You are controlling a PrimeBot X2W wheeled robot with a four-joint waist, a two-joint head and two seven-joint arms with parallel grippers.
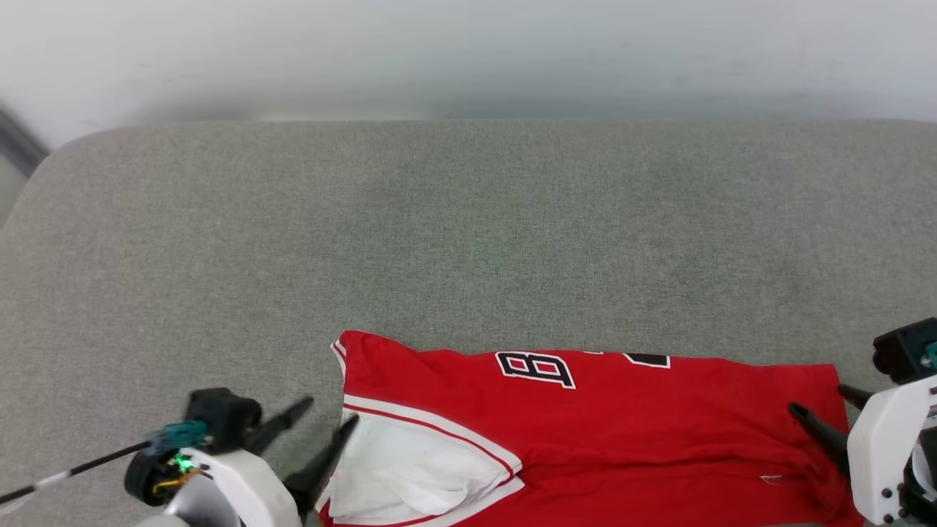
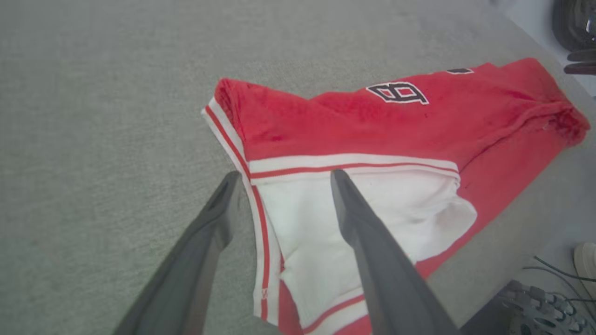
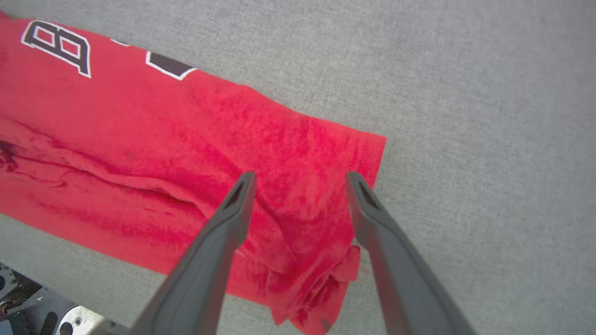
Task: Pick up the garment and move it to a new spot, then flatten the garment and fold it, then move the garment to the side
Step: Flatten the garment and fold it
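The garment (image 1: 585, 432), a red jersey with a white sleeve and red-white striped trim, lies as a long band along the near edge of the grey cushioned surface (image 1: 468, 219). A black-and-white "B" (image 1: 536, 368) shows at its far edge. My left gripper (image 1: 331, 410) stands open at the sleeve end. In the left wrist view the left gripper (image 2: 285, 173) straddles the striped edge of the garment (image 2: 354, 125), holding nothing. My right gripper (image 1: 818, 399) is open over the rumpled right end. In the right wrist view the right gripper (image 3: 300, 174) has only loose cloth of the garment (image 3: 139, 139) beneath it.
The grey surface stretches far beyond the garment toward a pale wall (image 1: 468, 51). Its rounded left corner (image 1: 44, 168) drops away. Below the near edge, robot base parts and cables (image 2: 535, 302) show beside the floor.
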